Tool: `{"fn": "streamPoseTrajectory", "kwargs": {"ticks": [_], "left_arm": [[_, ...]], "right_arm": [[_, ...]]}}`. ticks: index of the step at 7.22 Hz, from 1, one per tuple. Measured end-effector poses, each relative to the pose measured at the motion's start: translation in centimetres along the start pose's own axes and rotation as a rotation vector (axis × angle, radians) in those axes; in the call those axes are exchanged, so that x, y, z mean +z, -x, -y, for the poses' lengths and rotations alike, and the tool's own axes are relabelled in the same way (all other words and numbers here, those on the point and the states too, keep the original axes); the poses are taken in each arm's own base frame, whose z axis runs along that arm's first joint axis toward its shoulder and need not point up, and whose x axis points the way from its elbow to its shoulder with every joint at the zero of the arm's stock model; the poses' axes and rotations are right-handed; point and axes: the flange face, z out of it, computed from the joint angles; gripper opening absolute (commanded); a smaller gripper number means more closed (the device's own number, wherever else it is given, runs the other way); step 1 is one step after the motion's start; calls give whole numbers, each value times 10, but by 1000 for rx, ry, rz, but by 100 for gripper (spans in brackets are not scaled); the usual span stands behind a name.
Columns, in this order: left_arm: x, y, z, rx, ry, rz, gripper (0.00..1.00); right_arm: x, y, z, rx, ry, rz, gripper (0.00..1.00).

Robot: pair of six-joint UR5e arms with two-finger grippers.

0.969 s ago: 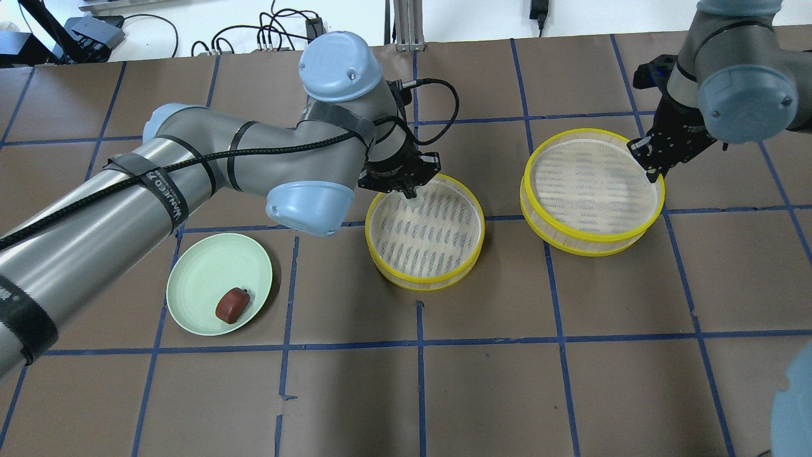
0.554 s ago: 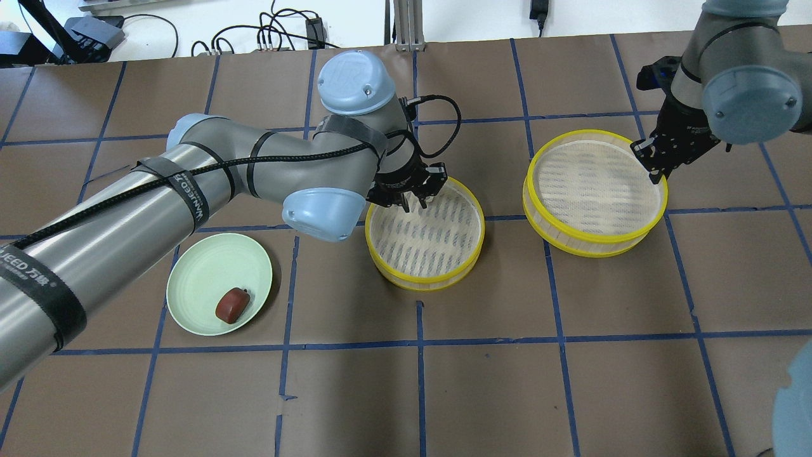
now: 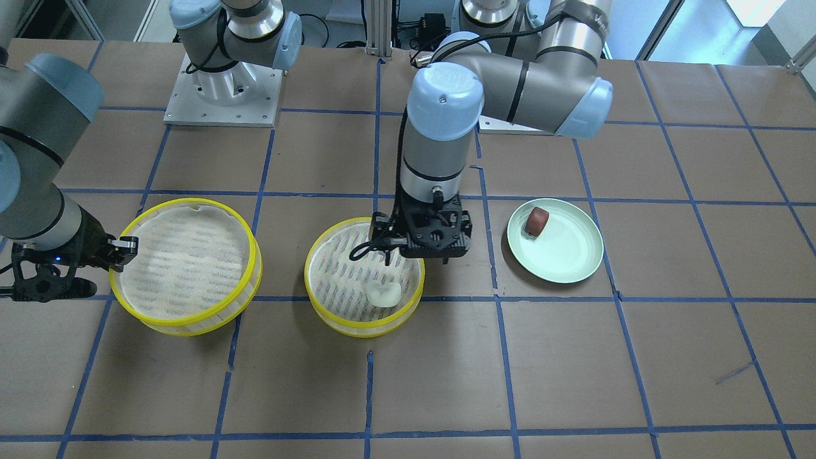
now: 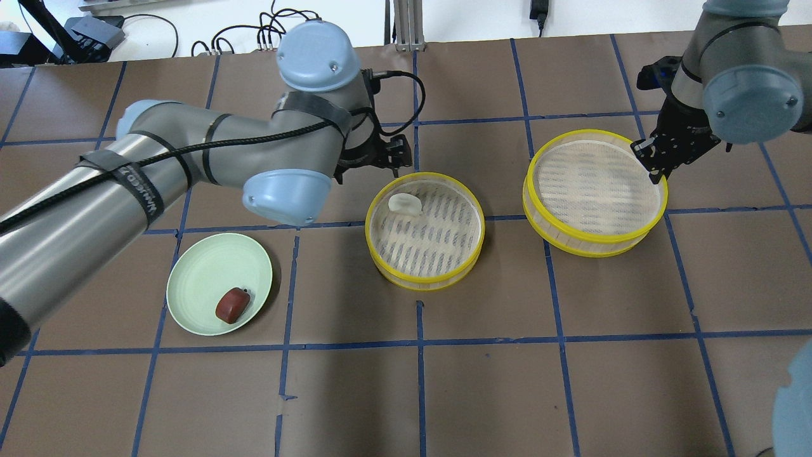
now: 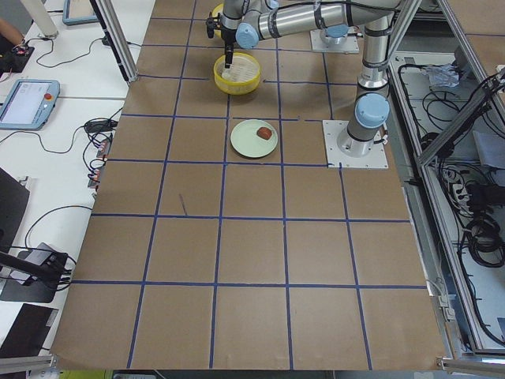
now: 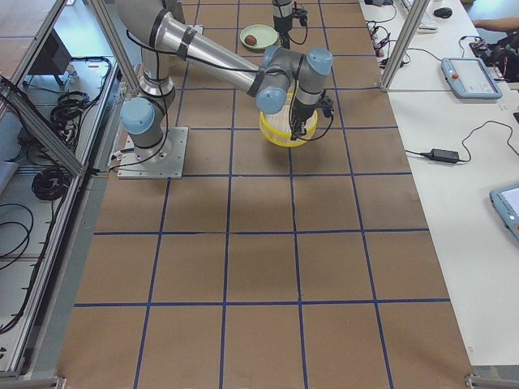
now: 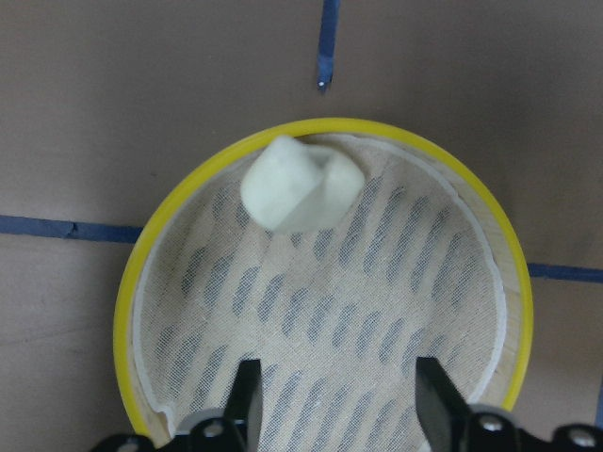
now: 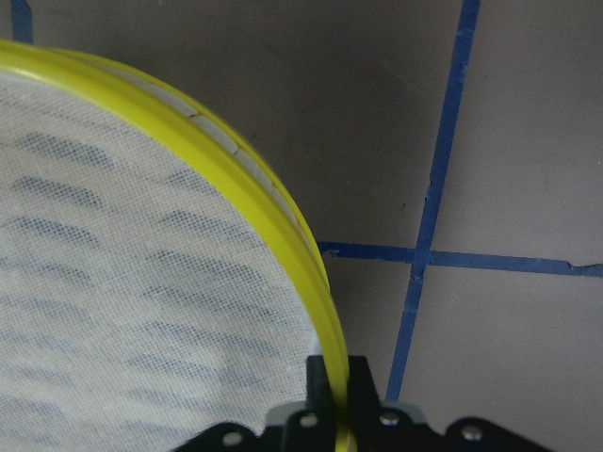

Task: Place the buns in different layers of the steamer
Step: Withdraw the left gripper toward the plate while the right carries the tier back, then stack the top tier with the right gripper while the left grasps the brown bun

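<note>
White bun (image 3: pixel 384 294) sits in the centre steamer tray (image 3: pixel 357 331), tucked against the wall on the operators' side. Above that tray's robot-side edge hangs the left gripper (image 7: pixel 336 372), fingers spread wide and holding nothing. Alongside, the right gripper (image 8: pixel 332 379) is pinching the yellow rim of the second steamer tray (image 3: pixel 185 328). Further back, the brown bun (image 3: pixel 537 221) lies on the green plate (image 3: pixel 574 275), near its far edge.

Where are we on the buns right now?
Done: the white bun lies in the middle tray, and the left gripper is open and empty. In hand: the right gripper is clamped on the rim of the second tray. Left: the brown bun, on the green plate, goes into that second tray.
</note>
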Motion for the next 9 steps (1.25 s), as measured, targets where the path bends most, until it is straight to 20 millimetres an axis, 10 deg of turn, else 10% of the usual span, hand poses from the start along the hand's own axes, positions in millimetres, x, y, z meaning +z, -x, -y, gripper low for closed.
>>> {"fn": "streamPoseTrajectory", "kwargs": {"ticks": [2, 4, 9], "left_arm": [[-27, 87, 0, 77, 100, 68, 100], [-11, 135, -19, 129, 215, 121, 100], [54, 162, -93, 158, 405, 239, 98]], "right_arm": [[-11, 6, -1, 22, -13, -3, 6], [-25, 24, -4, 46, -29, -9, 7], [-40, 137, -7, 169, -58, -17, 7]]}}
